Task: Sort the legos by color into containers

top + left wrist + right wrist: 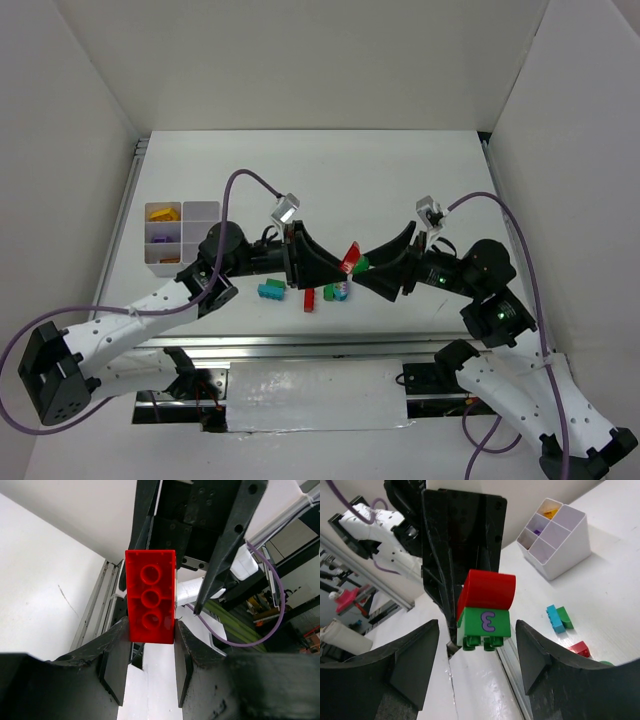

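My left gripper [341, 268] is shut on a red brick [350, 259] and holds it up in the air over the table's middle. In the left wrist view the red brick [150, 602] shows its hollow underside between my fingertips. A green brick [484, 622] with a purple "3" is stuck onto the red brick [487, 590]. My right gripper [477, 632] is wide open on either side of this pair, touching neither. The white tray [165, 270] stands at the left and holds yellow, purple and orange pieces.
On the table below lie a teal and green pair [270, 289], a red brick [309, 299] and a small green, teal and purple cluster [336, 292]. The tray [570, 555] also shows in the right wrist view. White walls enclose the table.
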